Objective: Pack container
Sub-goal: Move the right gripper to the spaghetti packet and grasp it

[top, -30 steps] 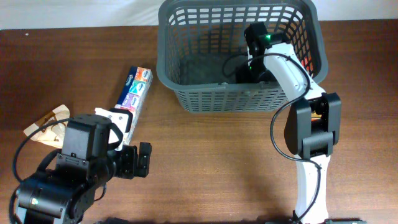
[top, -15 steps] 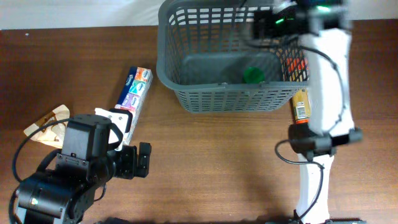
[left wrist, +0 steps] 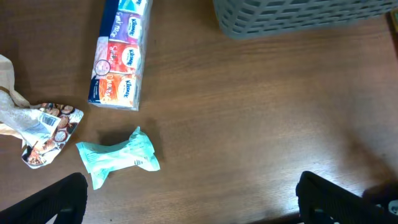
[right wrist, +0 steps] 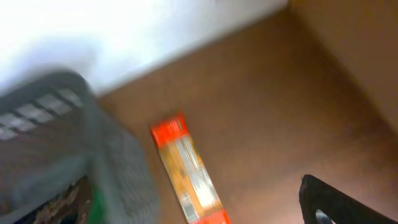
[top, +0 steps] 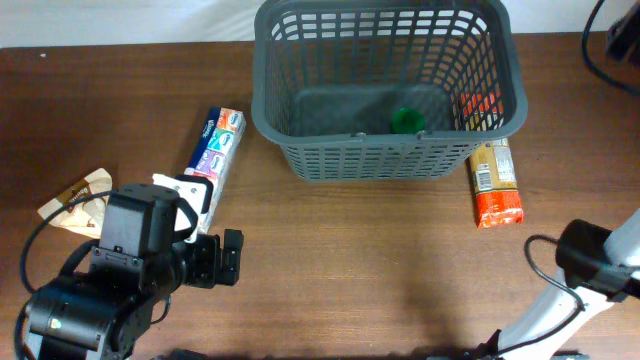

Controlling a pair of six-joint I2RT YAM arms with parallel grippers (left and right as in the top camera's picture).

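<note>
The container, a dark grey basket [top: 262,105], stands at the table's back centre. A small green item [top: 406,120] lies on its floor. The basket's corner shows in the left wrist view [left wrist: 298,15] and, blurred, in the right wrist view [right wrist: 118,162]. An orange and red packet [top: 495,180] lies on the table against the basket's right side and shows in the right wrist view [right wrist: 186,168]. My left gripper [top: 225,257] is open and empty over bare table [left wrist: 199,202]. My right gripper [right wrist: 205,205] is open and empty, high at the far right [top: 620,40].
A colourful tissue pack [top: 215,148] lies left of the basket, also in the left wrist view [left wrist: 118,56]. A brown snack packet [top: 75,200] lies at the far left [left wrist: 43,127]. A teal packet [left wrist: 118,155] lies near the left fingers. The right arm's base [top: 590,262] stands front right.
My right arm has lifted out of the basket and swung to the far right, leaving the green item on the basket floor. The orange packet is now uncovered. The left arm has not moved.
</note>
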